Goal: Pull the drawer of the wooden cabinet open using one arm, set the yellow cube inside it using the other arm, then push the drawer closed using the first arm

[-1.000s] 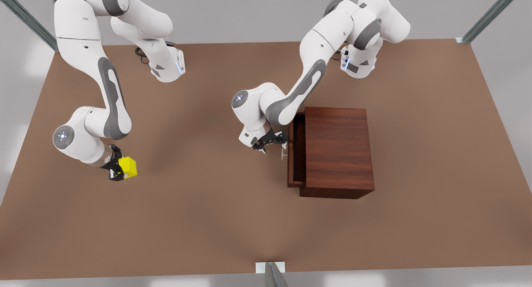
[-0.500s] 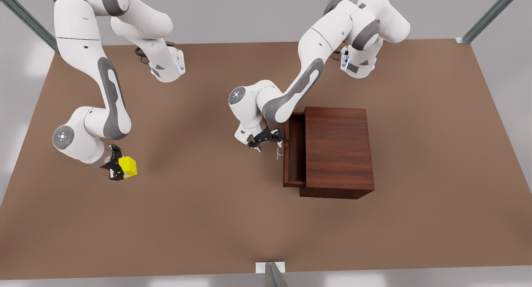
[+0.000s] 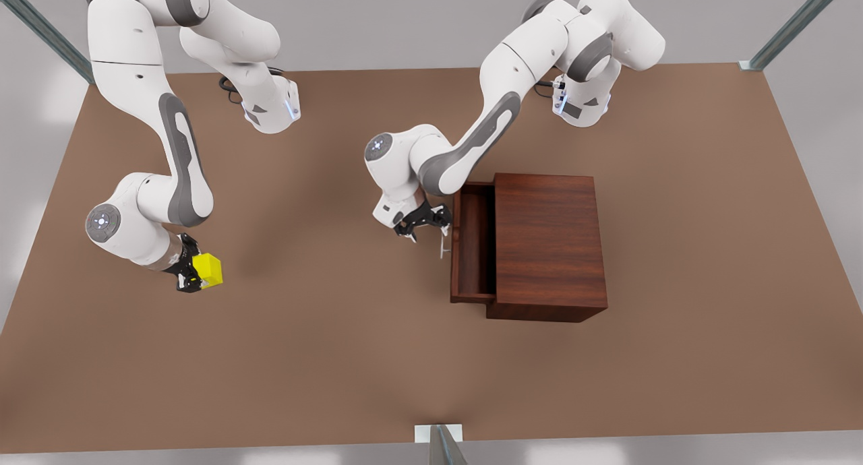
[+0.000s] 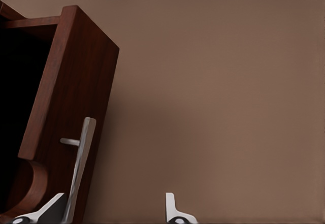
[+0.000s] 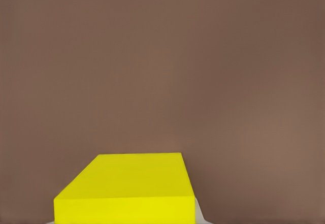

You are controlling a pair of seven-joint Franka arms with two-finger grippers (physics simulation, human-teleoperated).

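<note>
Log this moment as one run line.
drawer: partly open | left gripper: at handle, open | right gripper: holding yellow cube

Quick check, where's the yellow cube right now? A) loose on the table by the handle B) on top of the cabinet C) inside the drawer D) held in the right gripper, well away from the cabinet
D: the yellow cube sits in the jaws of the right gripper at the front view's left, far from the wooden cabinet, while the left gripper is at the handle of the partly open drawer.

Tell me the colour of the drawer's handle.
Silver, a slim bar handle on the reddish-brown drawer; clearest in the left wrist view.
</note>
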